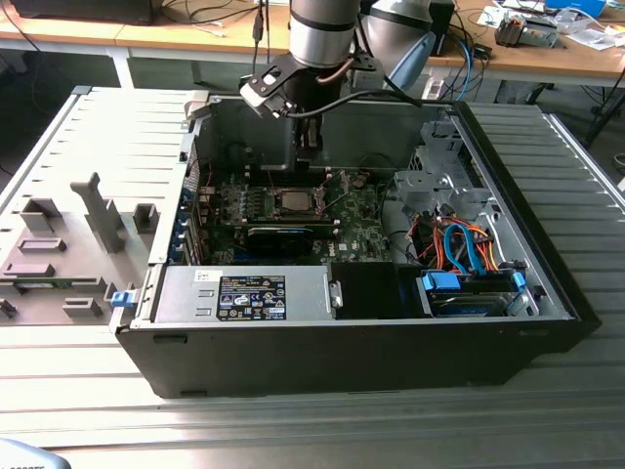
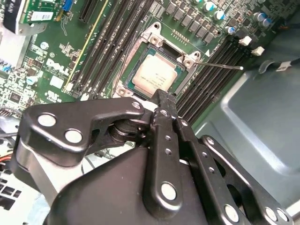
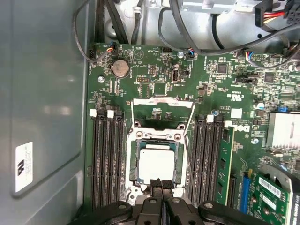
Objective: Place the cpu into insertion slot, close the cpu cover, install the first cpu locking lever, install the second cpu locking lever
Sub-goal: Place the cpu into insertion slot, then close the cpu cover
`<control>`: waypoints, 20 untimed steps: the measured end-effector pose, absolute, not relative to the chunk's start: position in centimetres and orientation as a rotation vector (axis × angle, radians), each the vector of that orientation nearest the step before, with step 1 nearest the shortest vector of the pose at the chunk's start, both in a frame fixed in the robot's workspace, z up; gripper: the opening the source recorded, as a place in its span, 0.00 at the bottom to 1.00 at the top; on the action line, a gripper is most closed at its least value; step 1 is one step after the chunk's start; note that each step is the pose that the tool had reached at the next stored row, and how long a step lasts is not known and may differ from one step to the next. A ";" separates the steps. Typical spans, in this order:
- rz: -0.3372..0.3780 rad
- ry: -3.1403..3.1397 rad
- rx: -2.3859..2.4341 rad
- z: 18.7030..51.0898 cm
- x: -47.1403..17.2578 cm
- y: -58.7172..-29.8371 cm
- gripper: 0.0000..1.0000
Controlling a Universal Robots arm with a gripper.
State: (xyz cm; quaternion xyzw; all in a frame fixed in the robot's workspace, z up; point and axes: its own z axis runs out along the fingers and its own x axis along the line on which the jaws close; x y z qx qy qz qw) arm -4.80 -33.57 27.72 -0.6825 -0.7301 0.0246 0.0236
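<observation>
cpu (image 3: 157,162): dull silver metal | claw (image 3: 161,184): matt black metal | case (image 3: 47,93): smooth grey metal

The arm (image 1: 320,29) points straight down, its fingers (image 3: 155,188) pressed together.

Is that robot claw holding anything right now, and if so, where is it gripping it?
Nothing is held. The fingers are shut together, empty, by the edge of the cpu, which lies in the insertion slot.
</observation>
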 end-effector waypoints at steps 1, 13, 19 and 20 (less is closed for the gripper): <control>0.076 -2.260 -2.112 27.9 -4.8 -33.6 0.11; 0.076 -2.260 -2.112 28.4 -4.8 -33.6 0.11; 0.077 -2.259 -2.112 28.4 -4.2 -33.6 0.11; 0.077 -2.259 -2.112 28.4 -4.1 -33.6 0.11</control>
